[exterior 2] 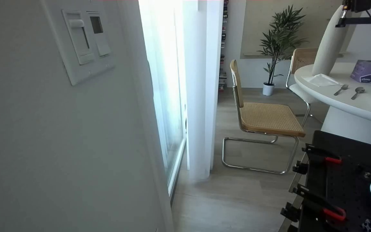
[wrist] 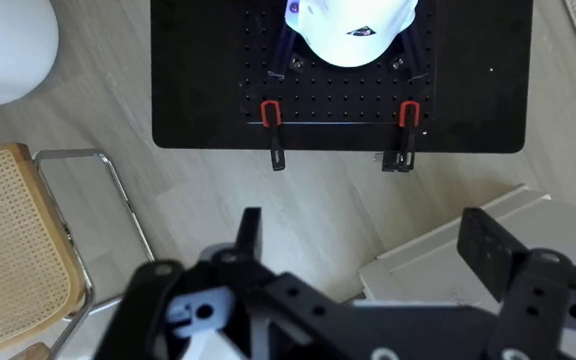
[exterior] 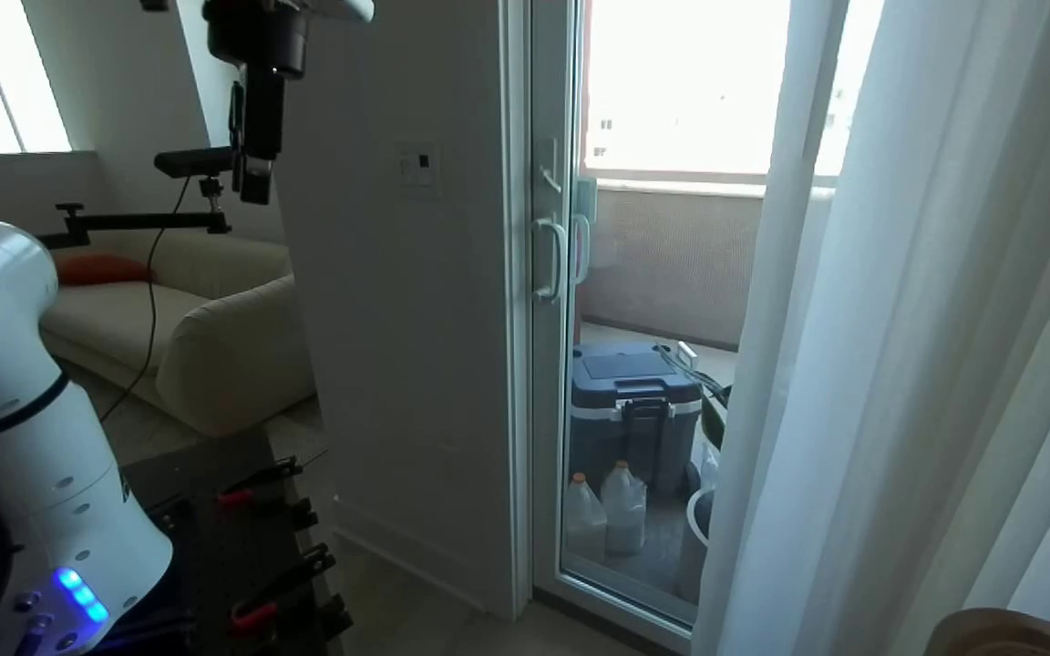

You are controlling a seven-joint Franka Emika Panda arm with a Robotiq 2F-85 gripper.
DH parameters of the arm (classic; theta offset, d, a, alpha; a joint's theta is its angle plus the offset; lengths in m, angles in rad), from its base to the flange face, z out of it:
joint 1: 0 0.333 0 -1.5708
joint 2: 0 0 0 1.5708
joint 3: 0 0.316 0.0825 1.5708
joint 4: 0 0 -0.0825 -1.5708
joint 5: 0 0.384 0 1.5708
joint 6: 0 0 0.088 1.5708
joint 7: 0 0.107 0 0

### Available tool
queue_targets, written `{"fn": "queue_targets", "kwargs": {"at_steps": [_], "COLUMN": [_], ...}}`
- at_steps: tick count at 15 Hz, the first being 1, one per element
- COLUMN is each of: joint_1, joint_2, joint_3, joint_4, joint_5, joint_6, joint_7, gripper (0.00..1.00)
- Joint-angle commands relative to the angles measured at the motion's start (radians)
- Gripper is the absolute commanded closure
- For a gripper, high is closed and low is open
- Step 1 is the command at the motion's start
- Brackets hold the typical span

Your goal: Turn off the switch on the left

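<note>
A white double wall plate (exterior 2: 90, 69) carries two controls. The switch on the left (exterior 2: 81, 48) is a tall slider unit, its knob near the top of the slot. Beside it sits a control with a dark window above a pale paddle (exterior 2: 103, 45). The plate (exterior: 417, 189) is small and dim on the wall in an exterior view. There my gripper (exterior: 254, 178) hangs pointing down, to the left of the plate and apart from it. In the wrist view its fingers (wrist: 490, 250) are wide apart with nothing between them; the controls do not show there.
Right of the wall plate comes a glass door (exterior: 550, 364) with a handle, then a white curtain (exterior: 853, 364). The black robot table (wrist: 193, 75) has clamps along its edge. A cane chair (exterior 2: 269, 119) stands beyond it. A camera on a bracket (exterior: 192, 162) appears behind the gripper.
</note>
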Motion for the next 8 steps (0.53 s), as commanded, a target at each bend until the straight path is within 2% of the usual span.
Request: {"fn": "queue_targets", "kwargs": {"at_steps": [1,4,8], "joint_1": [0.065,0.131,0.219], "joint_2": [-0.001,-0.028,-0.054], "joint_3": [0.004,0.010,0.035], "joint_4": [-0.005,-0.029,-0.071], "joint_5": [0.020,0.027,0.040], "joint_6": [-0.036,-0.028,0.054], "joint_7": [-0.092,-0.186,-0.276], "gripper": [0.00,0.00,0.00]}}
